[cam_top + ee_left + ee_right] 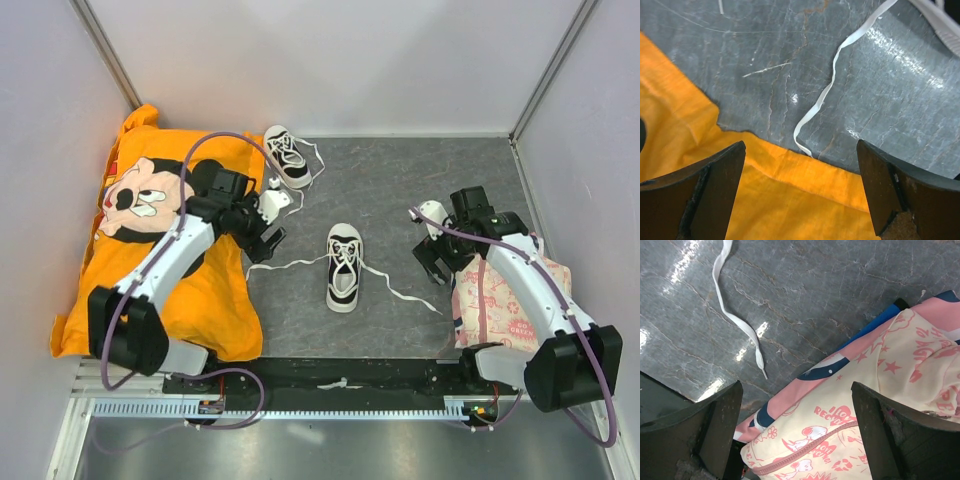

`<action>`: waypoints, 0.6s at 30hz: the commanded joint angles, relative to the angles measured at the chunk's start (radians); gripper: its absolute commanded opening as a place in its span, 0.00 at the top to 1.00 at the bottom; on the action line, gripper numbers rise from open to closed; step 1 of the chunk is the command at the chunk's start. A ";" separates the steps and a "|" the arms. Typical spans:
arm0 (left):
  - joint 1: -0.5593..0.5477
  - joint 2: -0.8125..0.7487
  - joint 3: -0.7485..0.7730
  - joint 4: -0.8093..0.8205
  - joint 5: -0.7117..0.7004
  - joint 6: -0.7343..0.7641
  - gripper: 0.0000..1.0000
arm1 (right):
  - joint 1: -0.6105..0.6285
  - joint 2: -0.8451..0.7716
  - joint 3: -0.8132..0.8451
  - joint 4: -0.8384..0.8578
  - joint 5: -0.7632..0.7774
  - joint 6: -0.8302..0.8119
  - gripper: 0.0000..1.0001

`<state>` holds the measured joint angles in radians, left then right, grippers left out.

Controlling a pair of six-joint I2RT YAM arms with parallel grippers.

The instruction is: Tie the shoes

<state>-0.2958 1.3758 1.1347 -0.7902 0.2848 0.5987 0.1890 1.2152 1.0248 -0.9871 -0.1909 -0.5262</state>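
Trouble could start right at the pick-up, because both laces lie flat on the table (400, 190) and neither arm has a hold on anything. The near shoe (343, 268) sits mid-table, untied. Its left lace (290, 263) runs toward the orange cloth (200, 290) on the left edge, and its right lace (405, 292) trails toward the pink cloth (495, 300) on the right edge. The far shoe (287, 155) waits by the far edge, just beside the orange cloth, also loose. The left gripper (800, 195) hangs with its fingers spread wide over the cloth's border, and the wrist view shows the left lace's tip touching or just meeting that orange hem. A straight descent here could pinch fabric along with the lace, or fabric alone. The right gripper (797, 435) is spread too, partly above the pink cloth, with the right lace's tip on bare table near the cloth but apart from it. A thin, flat lace on a hard slab is likely to slip out from under closing fingers. Judging by its size, the shoe looks light, so a firm tug on one side would probably drag or spin it rather than tension the lace. Uneven pulls could also draw a lace back through its eyelets, leaving too little to cross.
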 commanded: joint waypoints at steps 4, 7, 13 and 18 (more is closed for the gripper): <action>-0.029 0.192 0.063 0.098 -0.050 0.067 0.05 | 0.018 0.023 -0.028 0.021 0.083 -0.069 0.02; -0.039 0.265 0.051 0.118 -0.087 0.099 0.17 | 0.026 0.033 -0.037 0.021 0.094 -0.081 0.02; -0.036 0.263 -0.044 0.121 -0.137 0.168 0.25 | 0.099 0.053 -0.072 0.025 0.091 -0.092 0.02; -0.019 0.236 -0.119 0.164 -0.167 0.184 0.28 | 0.182 0.104 -0.091 0.065 0.102 -0.055 0.02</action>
<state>-0.3264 1.6592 1.0626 -0.6735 0.1570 0.7204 0.3229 1.2816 0.9405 -0.9688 -0.1036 -0.5953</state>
